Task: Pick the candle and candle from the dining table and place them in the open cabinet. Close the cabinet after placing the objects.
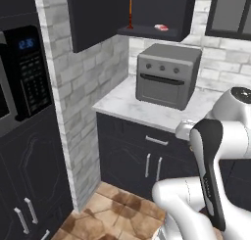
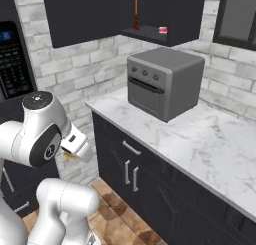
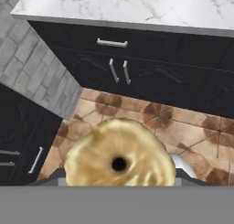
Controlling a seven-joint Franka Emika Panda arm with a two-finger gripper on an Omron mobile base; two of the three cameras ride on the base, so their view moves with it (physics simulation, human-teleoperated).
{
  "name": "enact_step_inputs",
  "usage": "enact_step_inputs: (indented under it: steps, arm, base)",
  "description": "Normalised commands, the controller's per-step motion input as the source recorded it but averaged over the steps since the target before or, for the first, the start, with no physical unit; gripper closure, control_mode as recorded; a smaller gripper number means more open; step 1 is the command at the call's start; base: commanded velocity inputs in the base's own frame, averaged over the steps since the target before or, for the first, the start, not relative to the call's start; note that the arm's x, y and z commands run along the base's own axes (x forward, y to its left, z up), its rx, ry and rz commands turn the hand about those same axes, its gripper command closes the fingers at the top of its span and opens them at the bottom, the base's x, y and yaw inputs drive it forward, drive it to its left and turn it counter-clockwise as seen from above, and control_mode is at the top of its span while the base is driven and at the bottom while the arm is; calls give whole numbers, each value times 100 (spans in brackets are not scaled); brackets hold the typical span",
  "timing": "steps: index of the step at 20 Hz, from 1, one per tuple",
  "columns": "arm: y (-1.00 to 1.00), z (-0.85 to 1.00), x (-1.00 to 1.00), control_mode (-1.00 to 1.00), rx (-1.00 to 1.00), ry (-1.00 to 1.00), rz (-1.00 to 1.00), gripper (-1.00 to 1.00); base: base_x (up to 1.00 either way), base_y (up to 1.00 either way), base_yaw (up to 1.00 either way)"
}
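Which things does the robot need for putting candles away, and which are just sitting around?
Needed: tall candle, already in the open cabinet; yellow candle, held by the gripper.
Just sitting around: oven, microwave, small red thing on the cabinet shelf.

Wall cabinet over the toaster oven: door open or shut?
Open. The cabinet door is swung out to the left, baring the shelf where a slim orange candle stands upright beside a small red-and-white item.
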Motion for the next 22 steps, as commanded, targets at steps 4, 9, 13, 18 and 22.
enact_step_inputs:
  steps: [4, 9, 13, 18, 22]
  arm:
    - [0, 0, 0, 100, 0, 0, 0, 100]
    - [0, 0, 0, 100, 0, 0, 0, 100]
    - [0, 0, 0, 100, 0, 0, 0, 100]
    - [0, 0, 0, 100, 0, 0, 0, 100]
    - [0, 0, 0, 100, 0, 0, 0, 100]
  base:
    - [53, 23, -14]
    - [51, 16, -14]
    - [51, 15, -14]
    - [50, 18, -14]
    - [47, 18, -15]
